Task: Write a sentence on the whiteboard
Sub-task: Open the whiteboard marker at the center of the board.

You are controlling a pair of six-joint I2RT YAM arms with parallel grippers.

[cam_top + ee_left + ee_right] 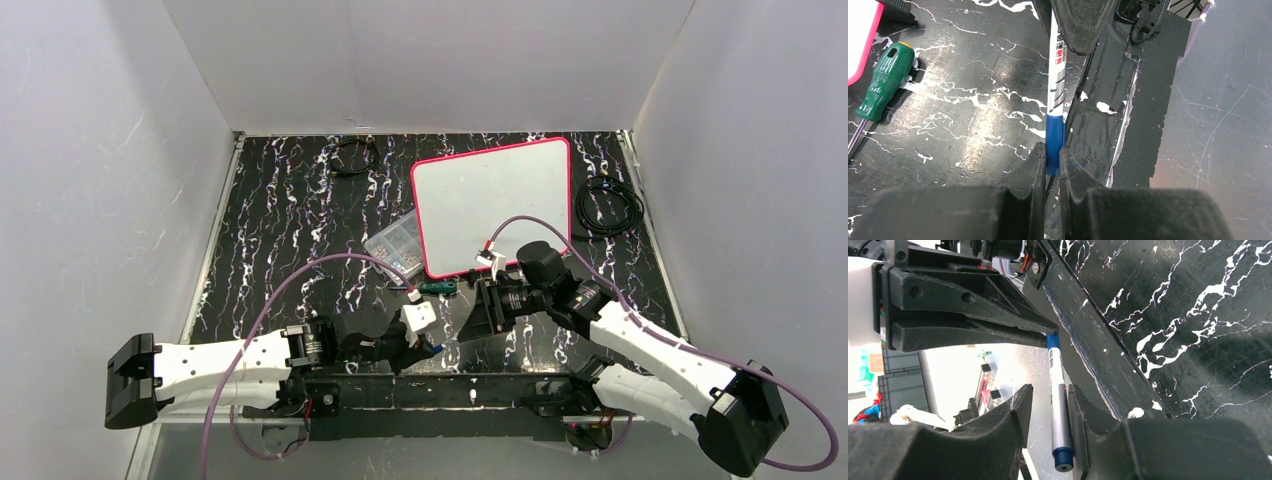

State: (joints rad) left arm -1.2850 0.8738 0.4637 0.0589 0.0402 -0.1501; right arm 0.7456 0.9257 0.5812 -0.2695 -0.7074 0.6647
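- The whiteboard lay flat on the far right part of the black, white-veined desk. Its pink-red rim was tilted slightly out of square with the desk's edges.
- From overhead the board's face looked plain white.
- Both arms met in front of the board, over the near edge of the desk, with a marker spanning the gap between them.
- The left gripper had its fingers pressed narrow on the marker's blue cap, one on each side.
- The right gripper had its fingers either side of the marker's white barrel, only partly drawn in.
- In the right wrist view the barrel lay against one finger, and a clear gap showed between it and the other finger. The barrel was flanked, not clamped.
- The marker's blue tail end stuck out past the right fingers toward that camera.
- A green-handled screwdriver lay on the desk just in front of the whiteboard's near left corner, close to both grippers.
- A clear compartment box sat just left of the board's near left side.
- A dark cable coil lay at the far edge left of the board, and another cable coil lay to the board's right.
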